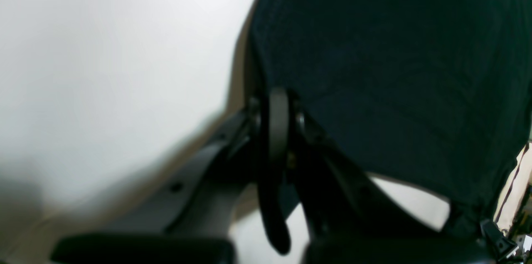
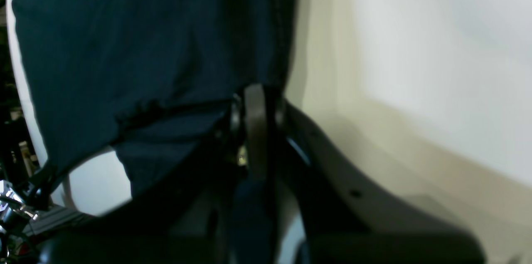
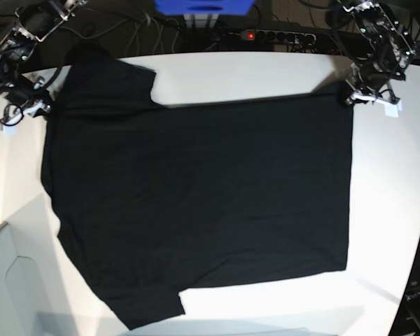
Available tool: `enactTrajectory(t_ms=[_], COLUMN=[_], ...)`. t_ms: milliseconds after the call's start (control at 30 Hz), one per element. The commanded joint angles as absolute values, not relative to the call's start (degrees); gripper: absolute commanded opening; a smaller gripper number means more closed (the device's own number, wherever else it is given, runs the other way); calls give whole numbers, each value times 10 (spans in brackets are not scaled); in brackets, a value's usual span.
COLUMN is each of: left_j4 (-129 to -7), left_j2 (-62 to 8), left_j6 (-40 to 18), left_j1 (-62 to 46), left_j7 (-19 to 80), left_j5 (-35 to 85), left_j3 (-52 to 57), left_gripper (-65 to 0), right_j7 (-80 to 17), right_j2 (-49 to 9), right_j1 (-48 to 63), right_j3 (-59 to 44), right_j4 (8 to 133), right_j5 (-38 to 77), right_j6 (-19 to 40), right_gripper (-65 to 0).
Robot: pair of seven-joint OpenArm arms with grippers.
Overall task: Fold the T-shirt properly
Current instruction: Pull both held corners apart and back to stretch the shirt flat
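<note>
Fabric of the T-shirt [image 3: 196,203] is held up along its far edge above the white tabletop [image 3: 266,70], its plain black body filling most of the surface between the two arms. The left gripper [image 3: 353,98] sits at the far corner of the shirt's straight hem edge, and in the left wrist view its fingers [image 1: 277,118] are pressed together with the dark cloth [image 1: 395,68] caught between them; the shirt spreads away from the fingers to one side, while bare white tabletop [image 1: 104,68] lies on the other. The right gripper [image 3: 40,105] is at the shoulder end, just beside the far sleeve, which reaches away from it along the tabletop's far edge. In the right wrist view its fingers [image 2: 255,122] are likewise clamped shut on a fold of the shirt [image 2: 124,39], a stitched hem running out from the fingers across the cloth and pale tabletop [image 2: 436,48] on the opposite side. The near sleeve lies well apart from both sets of fingers, at the tabletop's near edge. A black power strip [image 3: 266,35] with a red light lies beyond the tabletop, between the two arms.
</note>
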State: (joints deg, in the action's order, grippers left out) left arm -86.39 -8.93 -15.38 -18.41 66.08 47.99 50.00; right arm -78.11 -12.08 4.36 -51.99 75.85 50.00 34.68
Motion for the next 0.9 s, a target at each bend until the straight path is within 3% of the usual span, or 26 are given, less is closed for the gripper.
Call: enactTrajectory(t_ms=[0,333,867], left_j4=[-876,-874,-922], left_j2=[-101,-127,-135], left_j6=[-153,-153,-153], left_j1=[-185,-182,-234], left_j7=[657,657,657], left_j5=[487,486,487], left_j3=[503,487,472], left_gripper=[-649,-649,-649], right_j7=[-777,-777,-777], right_j2=[-133,-124,-110], right_j1=[44,90,158], right_j3=[-523,-555,-627], right_j4=[769,917,925], right_j5=[513,513,513], right_j6=[355,355,355], right_gripper=[-650,-650,-650])
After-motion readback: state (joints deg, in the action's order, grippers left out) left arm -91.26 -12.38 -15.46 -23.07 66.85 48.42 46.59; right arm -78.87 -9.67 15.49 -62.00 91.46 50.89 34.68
